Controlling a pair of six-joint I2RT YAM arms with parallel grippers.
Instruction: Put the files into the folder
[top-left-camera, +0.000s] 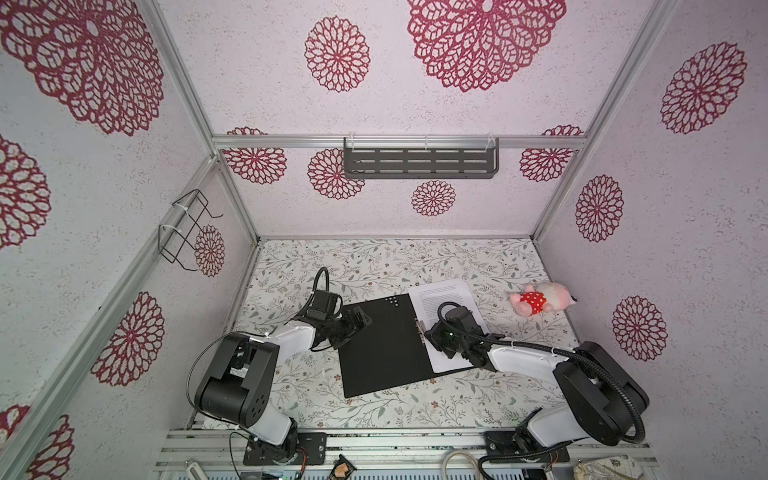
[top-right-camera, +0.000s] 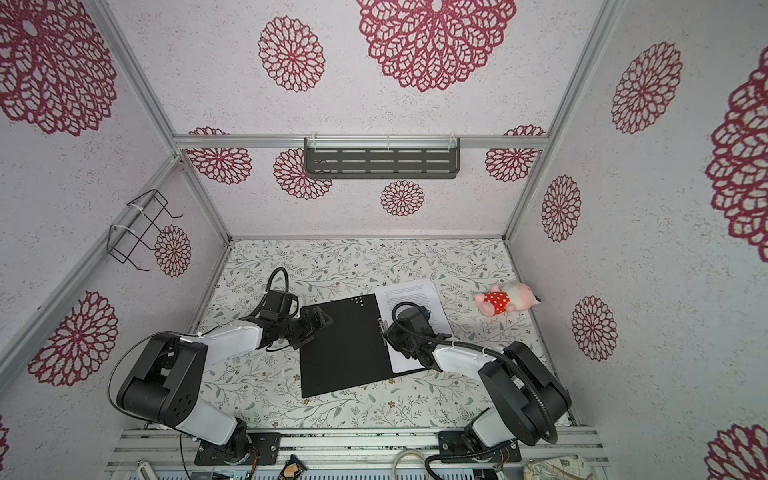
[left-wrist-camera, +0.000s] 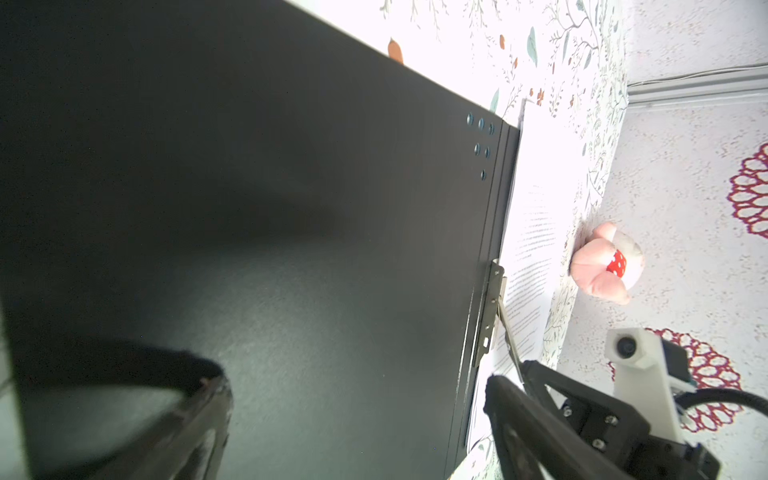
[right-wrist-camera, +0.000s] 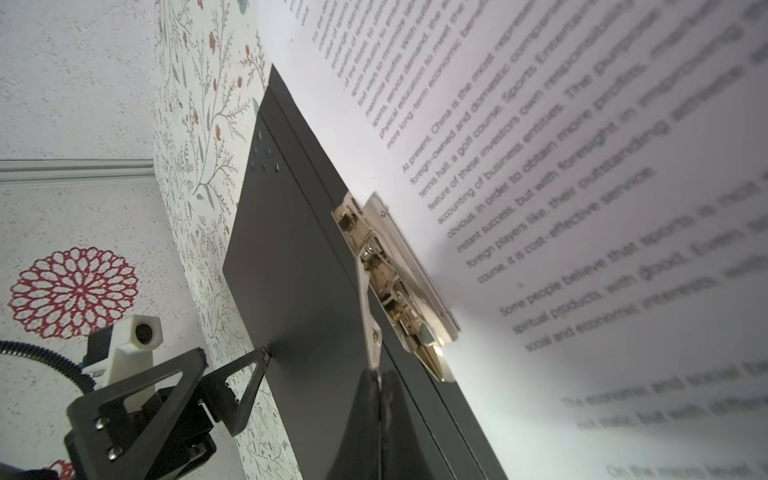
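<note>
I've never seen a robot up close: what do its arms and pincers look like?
The left arm and right arm have white shells between chunky black joints. The left pincer and right pincer are black, with triangular open-frame fingers. A ribbed black hose runs along the right arm.

Likely lab test cell, aluminium frame (top-left-camera: 291, 142), patterned walls (top-left-camera: 374, 104)

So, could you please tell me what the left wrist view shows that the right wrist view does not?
Only the left wrist view shows the pink plush toy and the right arm's camera. Only the right wrist view shows legible print on the files. Both show the left fingers spread open, the folder's black inside, the files and the right fingers shut on the metal clip's lever.
</note>
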